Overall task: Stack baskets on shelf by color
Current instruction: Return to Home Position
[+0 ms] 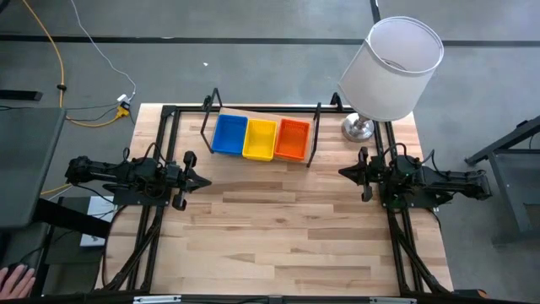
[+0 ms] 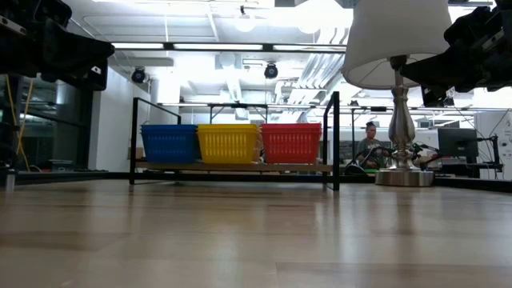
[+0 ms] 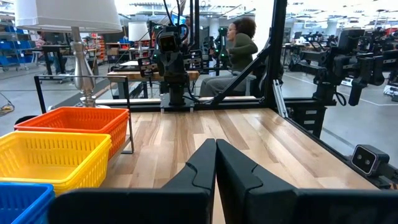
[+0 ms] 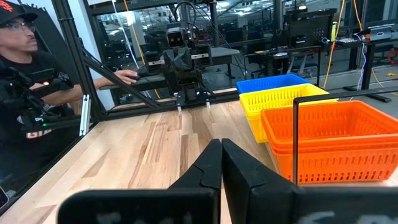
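Note:
Three stacks of mesh baskets stand side by side on the shelf (image 1: 314,145) at the table's far side: blue (image 1: 229,134), yellow (image 1: 260,138), orange-red (image 1: 292,139). In the low view the blue stack (image 2: 170,143), yellow stack (image 2: 228,143) and red stack (image 2: 290,142) rest on the shelf's wood board (image 2: 232,167). My left gripper (image 1: 205,180) hovers shut over the table's left side. My right gripper (image 1: 342,171) hovers shut over the right side. Neither touches anything.
A lamp with a white shade (image 1: 392,67) and metal base (image 1: 358,128) stands at the far right corner, next to the shelf's right end. Bare wood tabletop (image 1: 278,228) lies between and in front of the arms. People sit beyond the table.

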